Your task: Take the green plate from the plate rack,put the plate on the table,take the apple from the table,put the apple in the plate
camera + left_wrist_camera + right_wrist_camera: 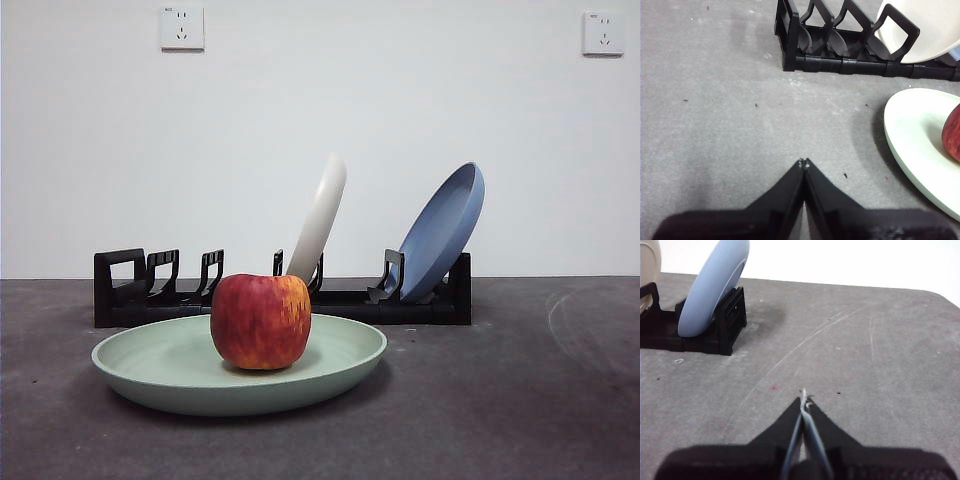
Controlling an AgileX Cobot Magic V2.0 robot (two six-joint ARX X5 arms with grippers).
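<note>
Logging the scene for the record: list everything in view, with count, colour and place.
green plate: one, pale green, flat on the table in front of the rack.
apple: one, red with yellow streaks, sitting in the green plate.
rack: one, black, behind the green plate.
white plate: one, cream, leaning in the rack's middle.
blue plate: one, leaning at the rack's end.
table: one, dark grey.
wall sockets: two, white, on the wall.
left claw: black, shut, above bare table near the green plate.
right claw: black, shut, near the blue plate.
</note>
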